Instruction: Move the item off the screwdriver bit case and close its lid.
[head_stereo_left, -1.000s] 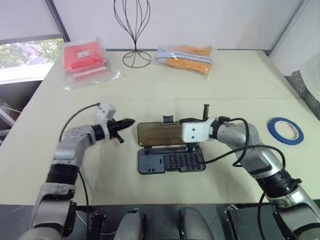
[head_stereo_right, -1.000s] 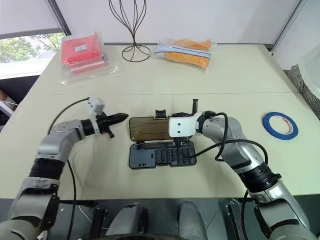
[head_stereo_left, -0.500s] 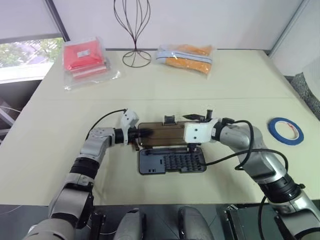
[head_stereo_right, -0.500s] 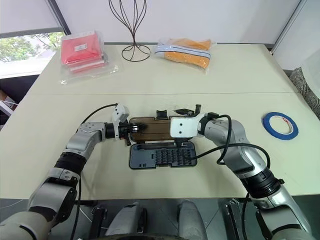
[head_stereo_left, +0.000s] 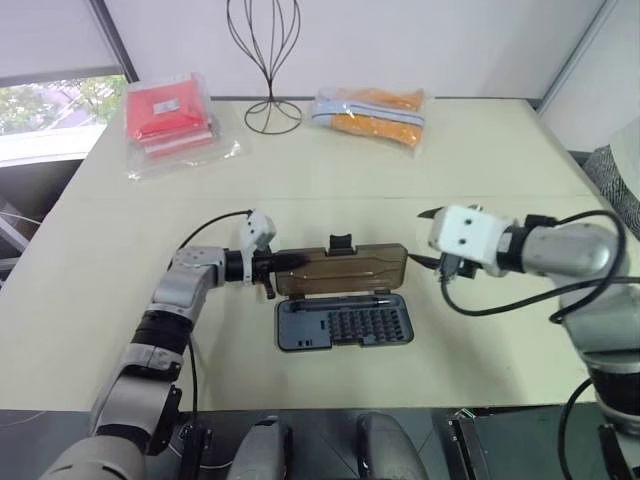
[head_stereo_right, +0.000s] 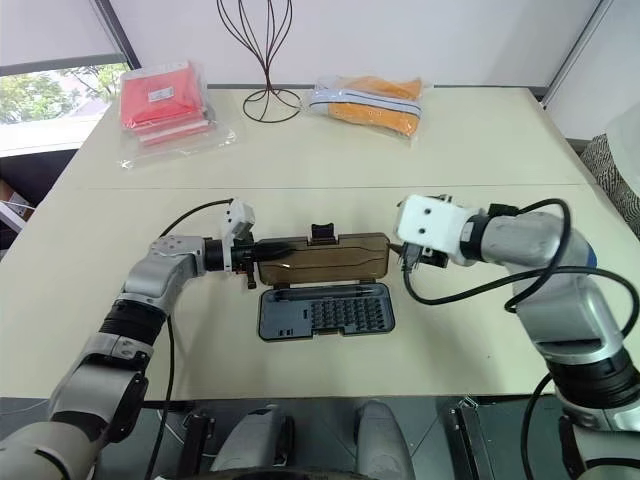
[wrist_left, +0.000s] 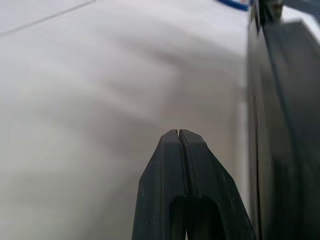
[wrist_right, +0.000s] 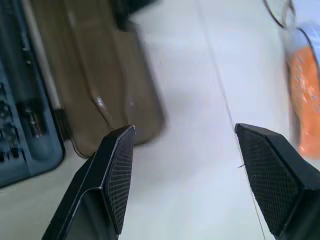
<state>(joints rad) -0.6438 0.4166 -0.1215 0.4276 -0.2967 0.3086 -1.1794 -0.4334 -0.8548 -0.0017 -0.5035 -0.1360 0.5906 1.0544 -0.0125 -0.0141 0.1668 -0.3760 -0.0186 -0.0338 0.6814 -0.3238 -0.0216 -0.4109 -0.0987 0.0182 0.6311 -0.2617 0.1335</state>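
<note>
The screwdriver bit case lies open at the table's middle, its grey-blue tray flat and showing rows of bits. The smoky-brown lid stands tilted up off the table behind the tray, with its black latch tab on the far edge. My left gripper is shut, its tip against the lid's left end. In the left wrist view the dark lid edge runs beside the closed fingers. My right gripper hangs open just off the lid's right end, holding nothing. A sliver of the blue tape shows far behind.
A bagged red packet lies at the back left and a bagged orange packet at the back middle. A black wire stand rises between them. Bare table lies in front of and around the case.
My right gripper has opened, let go of the lid and pulled away to the right and up. My left gripper came in against the lid's left end. The lid is still open at about the same tilt.
</note>
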